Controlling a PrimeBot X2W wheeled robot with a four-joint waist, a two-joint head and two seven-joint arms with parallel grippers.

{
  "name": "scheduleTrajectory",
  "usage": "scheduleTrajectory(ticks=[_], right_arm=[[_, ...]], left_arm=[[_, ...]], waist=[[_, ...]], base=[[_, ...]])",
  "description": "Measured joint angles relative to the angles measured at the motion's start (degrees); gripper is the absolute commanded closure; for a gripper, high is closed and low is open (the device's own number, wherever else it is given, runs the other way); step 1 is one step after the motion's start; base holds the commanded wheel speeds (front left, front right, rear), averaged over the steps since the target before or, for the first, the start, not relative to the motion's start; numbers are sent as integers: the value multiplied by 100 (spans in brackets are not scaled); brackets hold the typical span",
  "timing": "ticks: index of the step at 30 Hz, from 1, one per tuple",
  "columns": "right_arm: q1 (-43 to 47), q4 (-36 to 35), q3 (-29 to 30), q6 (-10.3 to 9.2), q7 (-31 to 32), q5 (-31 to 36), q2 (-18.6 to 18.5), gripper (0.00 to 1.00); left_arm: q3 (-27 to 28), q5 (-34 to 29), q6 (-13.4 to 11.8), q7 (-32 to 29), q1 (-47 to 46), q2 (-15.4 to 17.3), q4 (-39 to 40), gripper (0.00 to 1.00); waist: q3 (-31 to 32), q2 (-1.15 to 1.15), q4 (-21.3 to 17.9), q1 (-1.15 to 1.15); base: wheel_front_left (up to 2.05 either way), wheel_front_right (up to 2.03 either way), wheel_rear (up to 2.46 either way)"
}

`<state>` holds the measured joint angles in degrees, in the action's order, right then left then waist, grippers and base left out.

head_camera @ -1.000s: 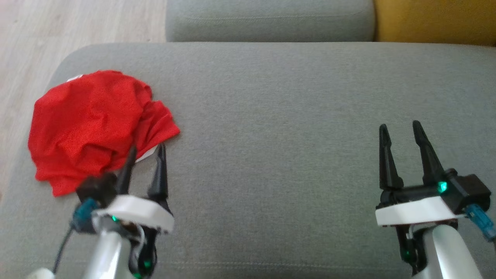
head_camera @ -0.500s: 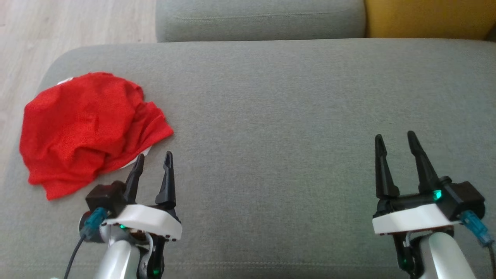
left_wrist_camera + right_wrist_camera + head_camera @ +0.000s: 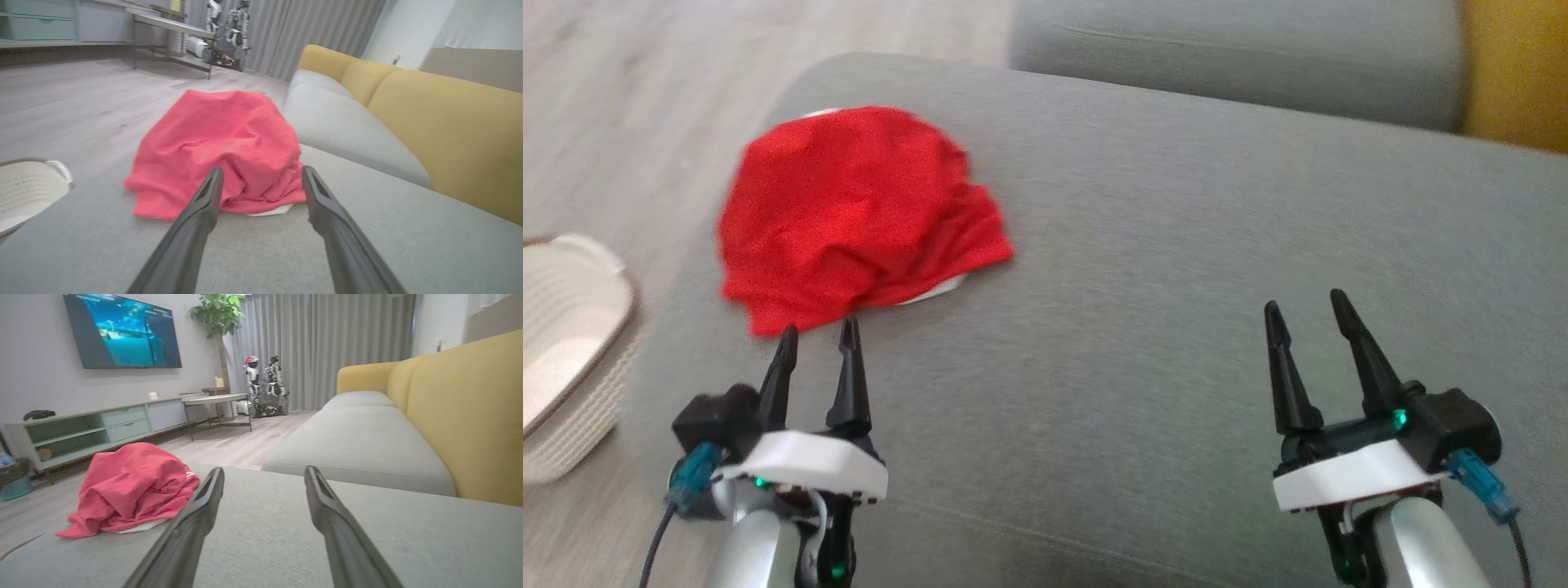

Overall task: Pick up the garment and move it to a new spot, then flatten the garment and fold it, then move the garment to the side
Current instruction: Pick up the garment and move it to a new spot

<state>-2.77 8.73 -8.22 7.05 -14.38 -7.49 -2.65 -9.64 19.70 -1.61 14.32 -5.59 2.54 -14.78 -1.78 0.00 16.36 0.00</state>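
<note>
The garment [image 3: 849, 212] is a crumpled red heap with a bit of white trim, lying near the left end of the grey cushion [image 3: 1176, 327]. It also appears in the left wrist view [image 3: 220, 147] and the right wrist view [image 3: 130, 486]. My left gripper [image 3: 818, 339] stands open just short of the heap's near edge, with nothing between its fingers. Far to the right, my right gripper [image 3: 1307, 306] hovers open and empty over bare cushion.
A cream ribbed basket [image 3: 564, 351] stands on the wooden floor left of the cushion. A second grey seat cushion [image 3: 1241, 57] and a yellow backrest [image 3: 1519, 73] lie beyond. The right wrist view shows a TV unit [image 3: 94, 424], a side table and another robot far off.
The head camera has swung left, bringing the basket into view and shifting the garment toward the middle. The left gripper now sits just short of the garment's near edge; both grippers stay open.
</note>
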Motion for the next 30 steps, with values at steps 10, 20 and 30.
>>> scheduleTrajectory(ticks=[10, 20, 30], right_arm=[[9, 74, -245, 0, 0, -67, 1, 0], [8, 96, -374, 0, 0, -65, 0, 0], [-88, -229, -223, 0, 196, 448, -5, 0]], left_arm=[[127, -46, -1, 22, 369, 5, 122, 0], [417, -46, -41, 23, 383, 2, 214, 0], [787, 4, 151, -40, -660, 81, -520, 0]], waist=[[185, 0, 909, 0], [143, 0, 892, 0], [-536, 0, 598, 0]], base=[[0, 0, 0], [0, 0, 0], [0, 0, 0]])
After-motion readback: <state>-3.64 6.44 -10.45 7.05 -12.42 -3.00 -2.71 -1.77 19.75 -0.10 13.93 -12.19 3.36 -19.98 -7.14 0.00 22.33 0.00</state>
